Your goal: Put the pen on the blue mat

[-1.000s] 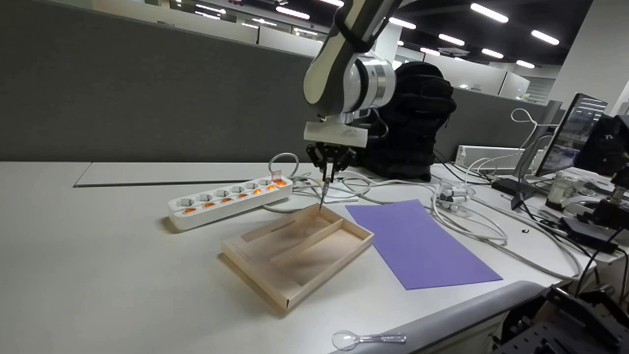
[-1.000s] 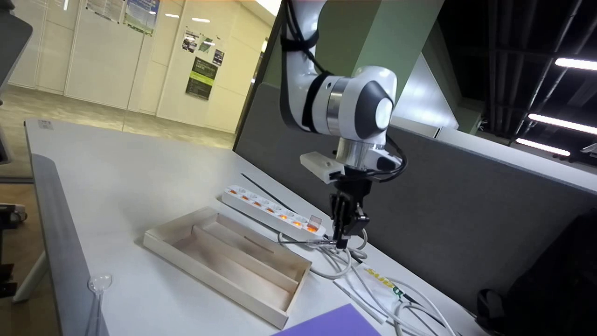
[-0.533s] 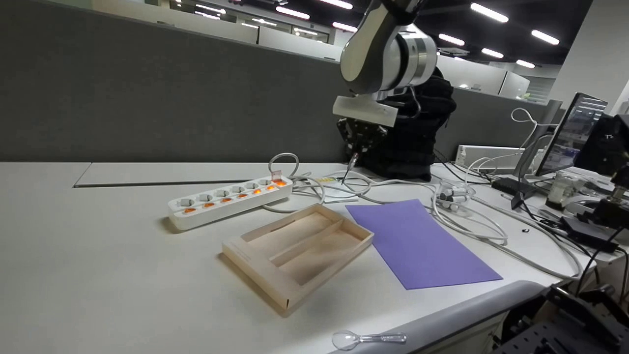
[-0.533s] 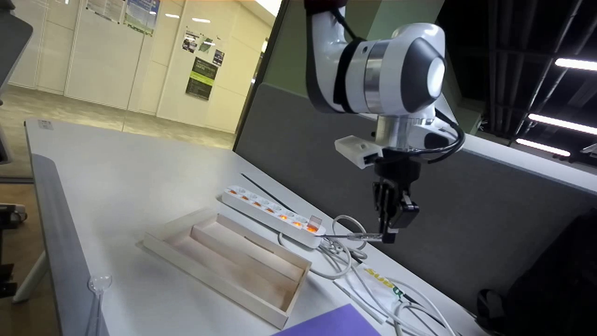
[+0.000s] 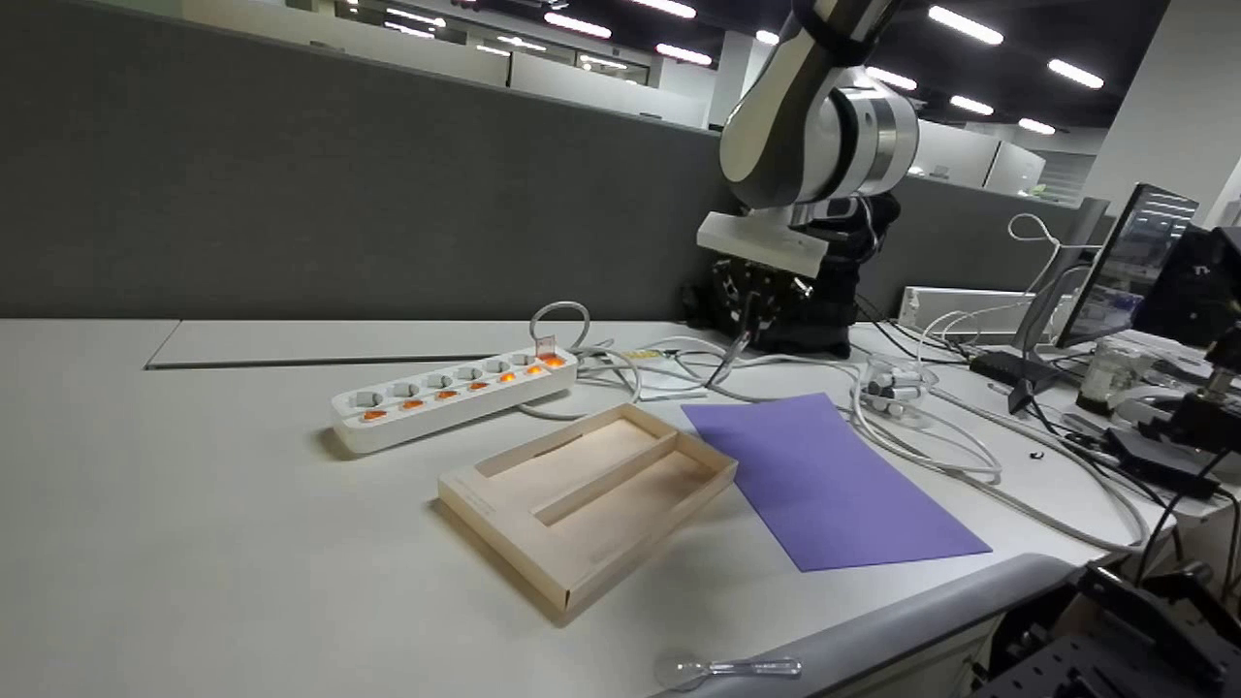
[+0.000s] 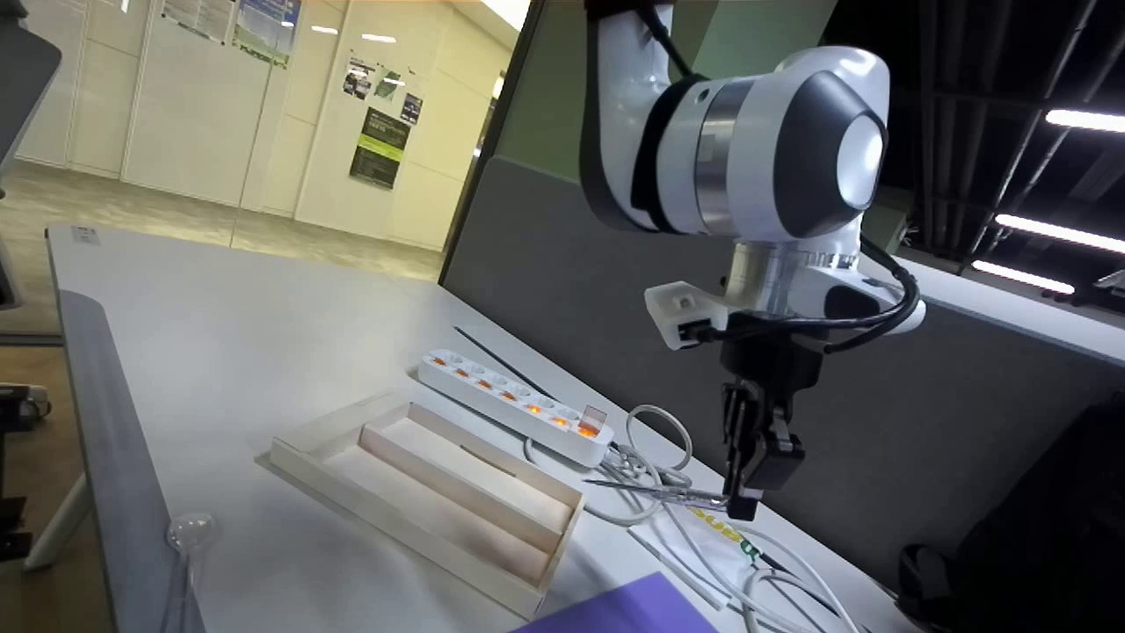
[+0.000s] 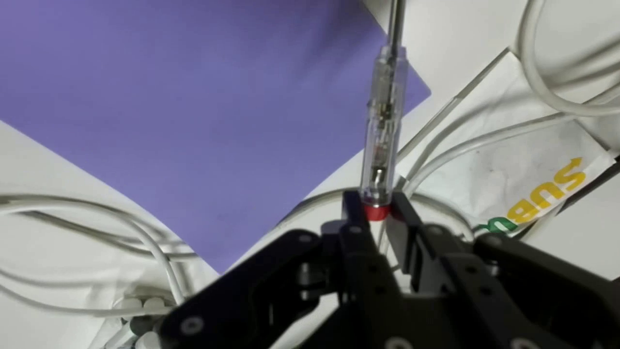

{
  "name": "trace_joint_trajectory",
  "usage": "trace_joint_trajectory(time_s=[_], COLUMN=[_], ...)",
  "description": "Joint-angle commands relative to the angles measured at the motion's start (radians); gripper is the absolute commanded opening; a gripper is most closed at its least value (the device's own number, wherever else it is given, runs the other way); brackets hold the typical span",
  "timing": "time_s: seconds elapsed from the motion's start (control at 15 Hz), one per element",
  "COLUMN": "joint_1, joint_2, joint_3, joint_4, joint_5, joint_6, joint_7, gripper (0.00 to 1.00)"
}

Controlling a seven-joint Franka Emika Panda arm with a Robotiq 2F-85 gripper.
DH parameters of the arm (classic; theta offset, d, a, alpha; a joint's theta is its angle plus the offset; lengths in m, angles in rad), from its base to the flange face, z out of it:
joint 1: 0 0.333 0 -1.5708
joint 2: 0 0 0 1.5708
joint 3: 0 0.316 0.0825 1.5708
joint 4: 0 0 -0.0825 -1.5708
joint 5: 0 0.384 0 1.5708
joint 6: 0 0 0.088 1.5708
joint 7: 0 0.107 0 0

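The hand (image 7: 375, 209), pinched closed, grips the pen (image 7: 383, 116) by its red end; toward ten o'clock in the wrist view lies the blue mat (image 7: 203, 111).

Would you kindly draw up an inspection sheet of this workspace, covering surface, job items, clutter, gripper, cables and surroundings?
Surface: white table, grey-edged.
Job items: pen, clear-bodied with red end, not yet on the blue mat, which lies flat beside the wooden tray.
Clutter: wooden tray; power strip, partly lit orange; clear spoon at the table's edge; lettered white sheet.
Gripper: closed on the pen's red end.
Cables: loose white cables loop near the mat and cross the sheet.
Surroundings: grey partition, black backpack partly hidden, monitor.
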Motion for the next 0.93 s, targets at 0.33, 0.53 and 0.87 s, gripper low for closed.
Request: trace_joint_trajectory(time_s=[0.33,0.53,0.87], joint_1=[-0.129,-0.125,-0.114], joint_2=[-0.037,-0.003,0.002], joint_3=[0.114,0.111,0.111], joint_4=[-0.067,-0.043,-0.044], joint_5=[0.184,0.174,0.16], joint_6=[-0.011,0.0,-0.003], joint_7=[-0.023,-0.027,-0.015], gripper=[0.04,0.18,0.04])
